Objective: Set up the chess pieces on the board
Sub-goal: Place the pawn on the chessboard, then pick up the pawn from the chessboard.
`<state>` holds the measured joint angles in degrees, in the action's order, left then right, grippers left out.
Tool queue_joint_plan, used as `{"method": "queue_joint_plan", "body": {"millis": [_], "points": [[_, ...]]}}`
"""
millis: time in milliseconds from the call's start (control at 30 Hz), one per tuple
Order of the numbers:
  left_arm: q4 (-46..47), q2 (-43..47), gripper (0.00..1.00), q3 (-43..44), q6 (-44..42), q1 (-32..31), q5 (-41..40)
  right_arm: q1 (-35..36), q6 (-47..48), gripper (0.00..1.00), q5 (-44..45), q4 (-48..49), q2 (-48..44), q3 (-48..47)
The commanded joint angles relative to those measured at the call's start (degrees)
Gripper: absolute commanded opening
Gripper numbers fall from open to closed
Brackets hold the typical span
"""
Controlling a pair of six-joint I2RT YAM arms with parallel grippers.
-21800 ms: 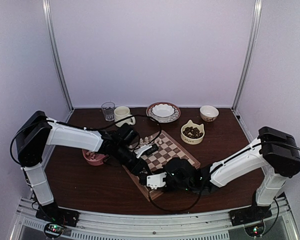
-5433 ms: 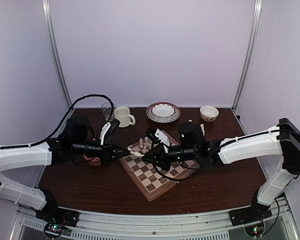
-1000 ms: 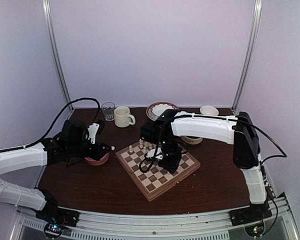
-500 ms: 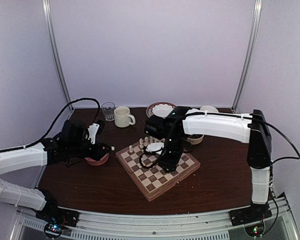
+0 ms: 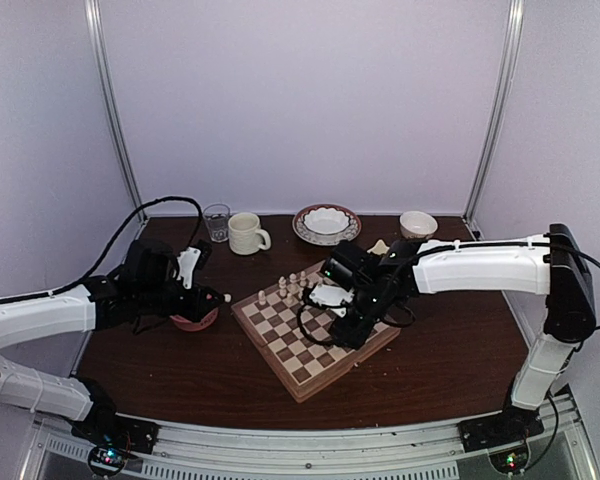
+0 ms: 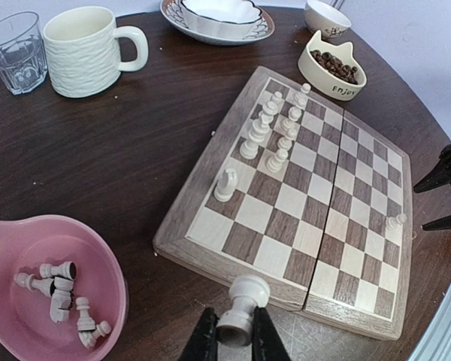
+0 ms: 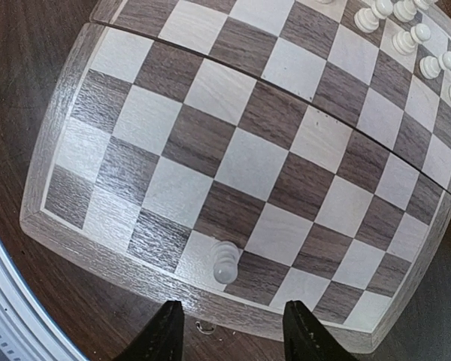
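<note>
The left end effector [image 6: 231,333] is clamping a pale chess piece [image 6: 243,299] just off the board [image 6: 338,226], likely needing a carry to its square, while the right end effector [image 7: 229,331] is hovering part-open, empty, above a lone pawn [image 7: 225,262].

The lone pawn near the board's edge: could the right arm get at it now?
Probably yes. The right gripper hangs open right beside the lone pawn, and the board shows only bare squares around it, with no other piece between them.
</note>
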<state>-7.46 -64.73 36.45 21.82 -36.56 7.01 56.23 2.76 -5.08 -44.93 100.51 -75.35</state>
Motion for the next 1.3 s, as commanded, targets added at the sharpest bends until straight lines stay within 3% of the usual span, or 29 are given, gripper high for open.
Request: {"method": "queue_joint_plan", "body": {"millis": [0,667,867,1133,1267], "points": [[2.6,-1.1,0.0,1.3,-1.2,-0.2,1.5,-0.2,-0.8,0.46,-1.6,4.1,-0.2,0.8],[2.4,-0.8,0.0,1.4,-1.2,-0.2,2.6,-0.3,-0.7,0.37,0.6,3.5,4.8,-0.7],[2.4,-0.7,0.0,1.5,-1.1,-0.2,3.0,-0.5,-0.7,0.27,0.3,3.3,5.5,-1.0],[2.3,-0.5,0.0,1.5,-1.1,-0.2,3.0,-0.5,-0.4,0.05,-0.4,3.0,5.2,-1.1],[2.1,-0.3,0.0,1.6,-1.1,-0.2,2.7,-0.8,-1.1,0.03,1.0,4.8,2.1,-0.4]]}}
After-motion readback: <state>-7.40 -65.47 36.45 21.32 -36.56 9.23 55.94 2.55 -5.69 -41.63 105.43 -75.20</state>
